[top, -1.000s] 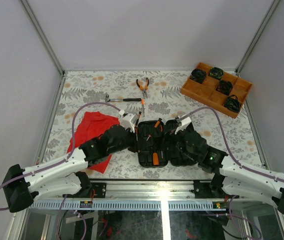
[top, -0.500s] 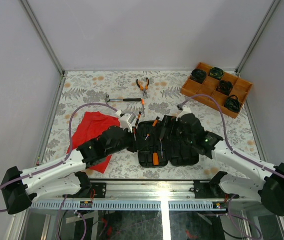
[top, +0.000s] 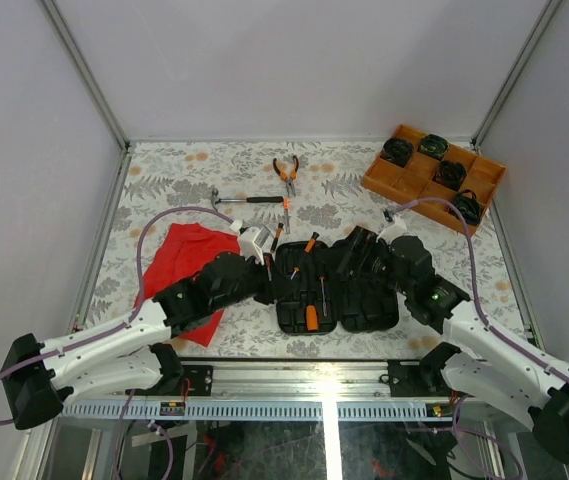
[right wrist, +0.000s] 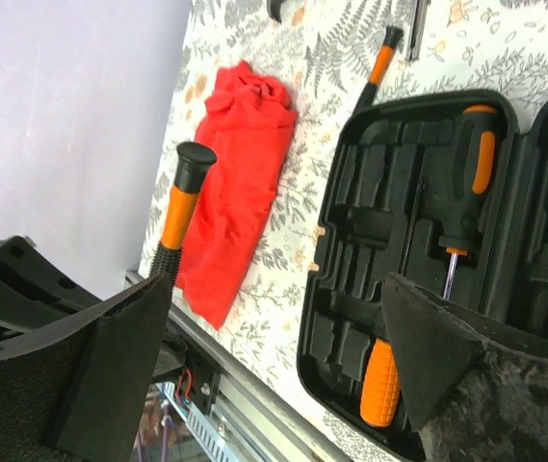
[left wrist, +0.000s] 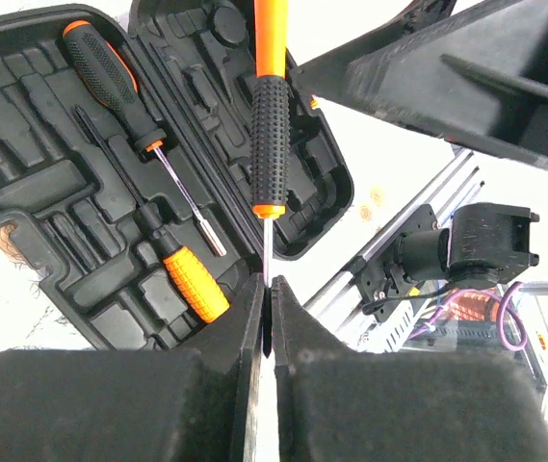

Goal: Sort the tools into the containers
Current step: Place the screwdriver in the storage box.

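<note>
Steel shaft, thin and slick, is all the left end effector [left wrist: 267,298] has clamped, with the screwdriver [left wrist: 270,144] poking out by the left edge of the open tool case [left wrist: 23,183] near the worktop's front. Light and stiff, it would probably pivot less if held by its ribbed handle. The right end effector [right wrist: 269,322] gapes empty above the case. Farther back lie the hammer [top: 239,200], head-heavy and best gripped near its head, and the pliers [top: 286,170].

Red cloth [top: 179,255], orange tray [top: 376,186]
</note>
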You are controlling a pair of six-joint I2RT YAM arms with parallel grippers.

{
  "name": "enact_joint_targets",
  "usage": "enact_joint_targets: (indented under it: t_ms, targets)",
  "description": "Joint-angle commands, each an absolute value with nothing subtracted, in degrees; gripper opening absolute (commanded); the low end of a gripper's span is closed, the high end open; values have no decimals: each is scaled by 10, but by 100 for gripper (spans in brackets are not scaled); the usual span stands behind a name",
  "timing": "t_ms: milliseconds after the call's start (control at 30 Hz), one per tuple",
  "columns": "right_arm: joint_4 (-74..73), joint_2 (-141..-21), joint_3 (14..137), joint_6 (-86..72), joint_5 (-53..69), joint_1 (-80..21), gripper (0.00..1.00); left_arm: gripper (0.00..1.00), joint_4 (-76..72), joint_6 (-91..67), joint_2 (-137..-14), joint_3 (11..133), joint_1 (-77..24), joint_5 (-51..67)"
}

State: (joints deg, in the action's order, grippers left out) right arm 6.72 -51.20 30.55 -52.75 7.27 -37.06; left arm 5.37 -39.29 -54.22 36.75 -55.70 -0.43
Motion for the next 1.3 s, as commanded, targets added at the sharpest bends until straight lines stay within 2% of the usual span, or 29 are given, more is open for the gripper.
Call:
enact_joint_targets:
  t_ms: [0, 167, 300, 467, 800, 1100, 1200, 1267]
  targets:
    - [104, -476, 307, -551, 11, -367, 93, 0, -5, -399, -544, 355, -555, -4]
    - [213, -465, 282, -617, 21, -367, 79, 0, -22, -399, -560, 359, -554, 7]
    - [231, -517, 300, -642, 63, -367, 70, 0, -37, -405, -568, 360, -555, 14]
    - [338, -566, 273, -701, 103, -367, 59, 0, -45, -408, -573, 355, -554, 23]
    - [398, -618, 259, -733, 144, -367, 45, 0, -60, -419, -573, 343, -555, 25]
    - [372, -626, 258, -724, 151, -367, 32, 0, -71, -427, -581, 343, -555, 21]
    - [370, -628, 258, -715, 149, -367, 20, 0, -76, -432, -588, 343, -555, 21]
    - [362, -629, 264, -702, 146, -367, 10, 5, -84, -435, -594, 343, -554, 26]
